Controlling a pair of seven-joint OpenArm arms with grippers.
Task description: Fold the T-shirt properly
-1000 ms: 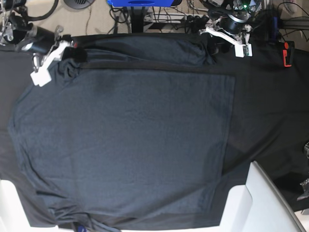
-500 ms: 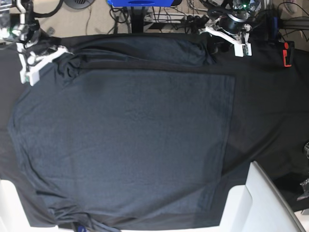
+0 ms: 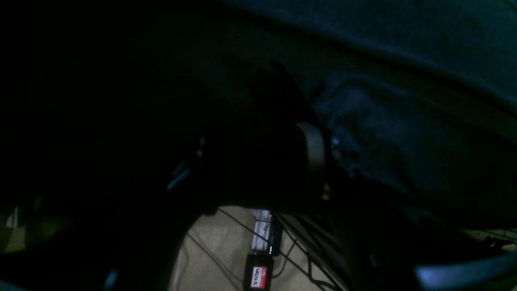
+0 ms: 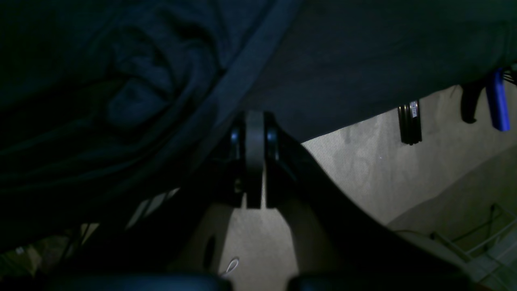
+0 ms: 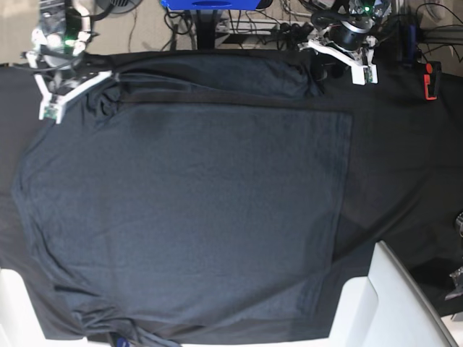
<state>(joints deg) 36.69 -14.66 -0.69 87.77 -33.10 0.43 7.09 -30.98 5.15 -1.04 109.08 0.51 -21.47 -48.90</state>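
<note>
Two white blocks (image 5: 394, 303) sit at your near table edge, one overlapping the cloth (image 5: 405, 173) beside the T-shirt (image 5: 188, 217). The shirt lies flat across the table, long axis left-right, far strip folded over. Left gripper (image 5: 340, 59) looks spread; right gripper (image 5: 72, 90), closed, by the bunched corner.

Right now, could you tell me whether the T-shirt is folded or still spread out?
Mostly spread: the T-shirt lies flat across the table, with only a strip along its far edge doubled over.
</note>
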